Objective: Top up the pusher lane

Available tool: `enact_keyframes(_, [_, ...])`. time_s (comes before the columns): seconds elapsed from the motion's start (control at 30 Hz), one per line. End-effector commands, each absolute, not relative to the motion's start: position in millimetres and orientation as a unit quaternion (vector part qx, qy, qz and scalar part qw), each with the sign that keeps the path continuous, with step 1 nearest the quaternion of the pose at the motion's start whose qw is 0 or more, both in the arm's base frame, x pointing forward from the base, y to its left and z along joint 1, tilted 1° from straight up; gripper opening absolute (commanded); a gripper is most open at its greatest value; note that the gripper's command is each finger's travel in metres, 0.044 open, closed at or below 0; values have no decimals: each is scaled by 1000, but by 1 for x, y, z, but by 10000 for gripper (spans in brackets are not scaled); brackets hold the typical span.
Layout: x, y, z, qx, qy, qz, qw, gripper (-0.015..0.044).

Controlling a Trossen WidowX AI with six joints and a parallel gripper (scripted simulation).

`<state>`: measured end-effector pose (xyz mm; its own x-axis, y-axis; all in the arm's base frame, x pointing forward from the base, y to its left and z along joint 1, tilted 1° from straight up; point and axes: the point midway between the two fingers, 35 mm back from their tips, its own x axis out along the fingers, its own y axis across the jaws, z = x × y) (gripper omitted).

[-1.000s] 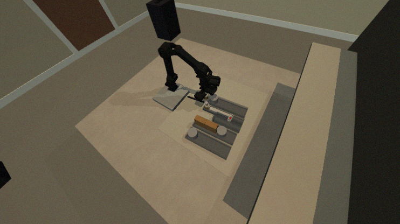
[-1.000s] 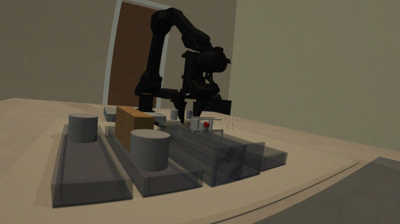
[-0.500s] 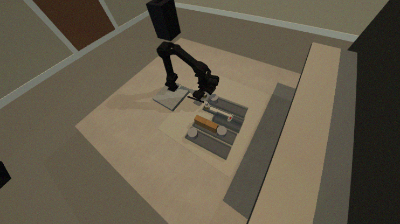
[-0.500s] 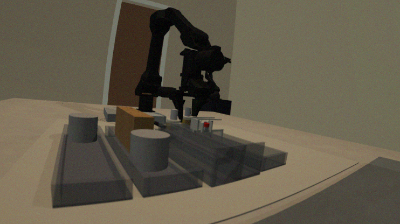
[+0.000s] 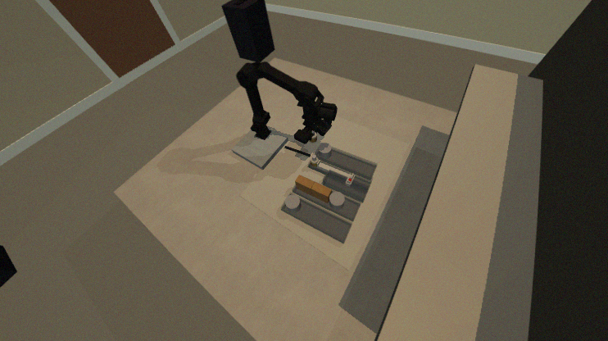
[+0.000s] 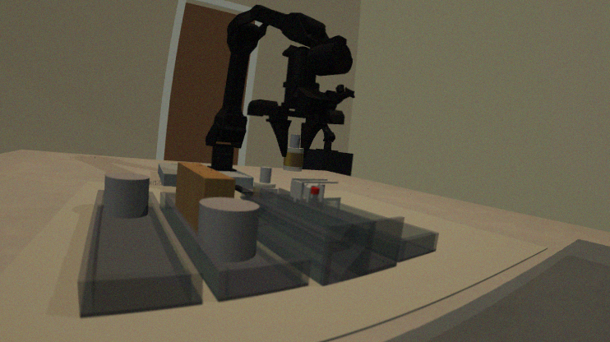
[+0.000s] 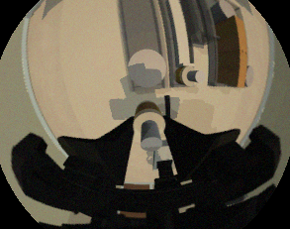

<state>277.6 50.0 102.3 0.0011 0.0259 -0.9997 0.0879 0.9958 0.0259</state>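
A black arm (image 6: 238,72) bends over grey lanes (image 6: 288,225) on the table (image 6: 450,230); its gripper (image 6: 294,138) is clamped on a small amber-banded jar (image 6: 293,156), held clear of the table near the lanes' far ends. A matching jar (image 6: 265,175) stands behind, its base hidden. From above, the gripper partly hides the held jar.

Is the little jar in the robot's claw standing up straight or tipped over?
Straight up. The jar hangs off the table with its pale cap on top and tan band below, pinched just below the cap by the tool.
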Motion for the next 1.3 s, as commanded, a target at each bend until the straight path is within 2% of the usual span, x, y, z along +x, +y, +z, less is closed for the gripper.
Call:
enact_keyframes(0.0, [282,46,123,30,702,-23,711,0])
enact_keyframes(0.3, [285,42,142,20,699,-23,715,0])
enact_keyframes(0.83, [286,-31,91,-8,699,0,715,0])
enact_keyframes(1.27, [286,-34,71,-9,699,1,715,0])
